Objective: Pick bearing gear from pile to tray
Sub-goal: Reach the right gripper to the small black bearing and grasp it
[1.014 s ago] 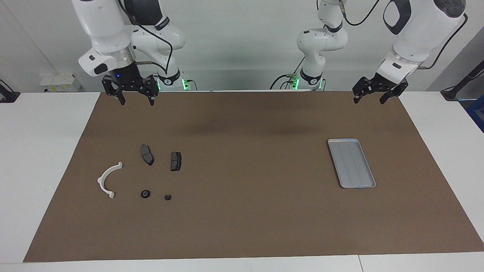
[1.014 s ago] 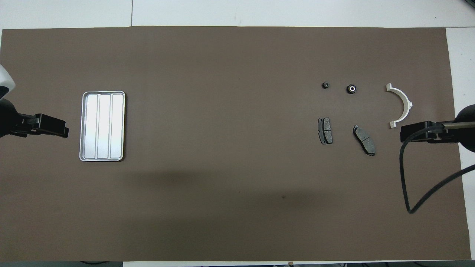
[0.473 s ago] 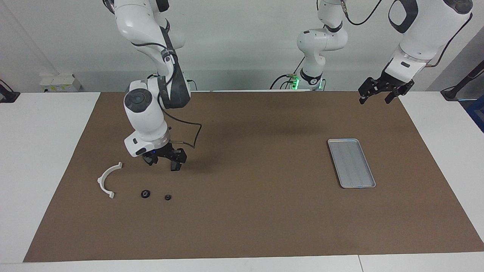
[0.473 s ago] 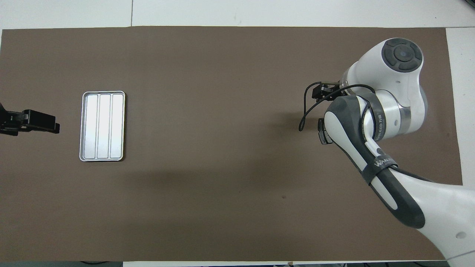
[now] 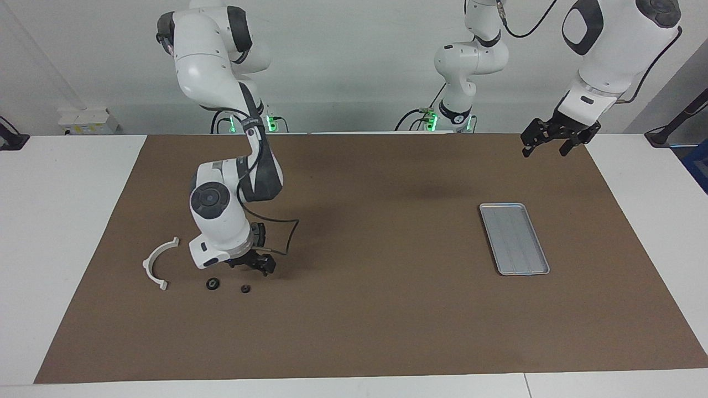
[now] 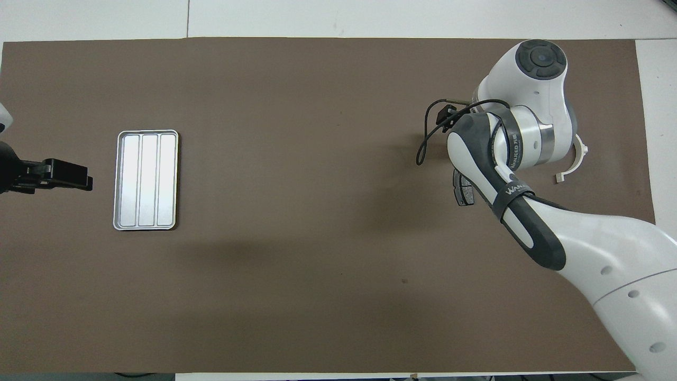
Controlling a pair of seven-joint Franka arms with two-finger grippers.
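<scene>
The pile lies at the right arm's end of the table. Its white half-ring bracket (image 5: pixel 157 263) and two small black round pieces (image 5: pixel 212 283) (image 5: pixel 245 288) show in the facing view. My right gripper (image 5: pixel 251 266) is low over the mat, open, just above the smaller round piece and apart from it. The arm hides one dark brake-pad plate and part of the other there. In the overhead view the arm covers the round pieces, and only one plate's edge (image 6: pixel 461 191) and part of the bracket (image 6: pixel 575 159) show. The empty silver tray (image 5: pixel 514 239) (image 6: pixel 146 180) lies at the left arm's end. My left gripper (image 5: pixel 545 145) (image 6: pixel 71 176) waits open, raised beside the tray.
A brown mat (image 5: pixel 387 320) covers most of the white table (image 5: pixel 61 221). The right arm's cable (image 5: pixel 287 235) loops out beside the wrist.
My right arm has swung out from its rest pose and come down over the pile, moving toward the black round pieces. My left gripper has barely shifted.
</scene>
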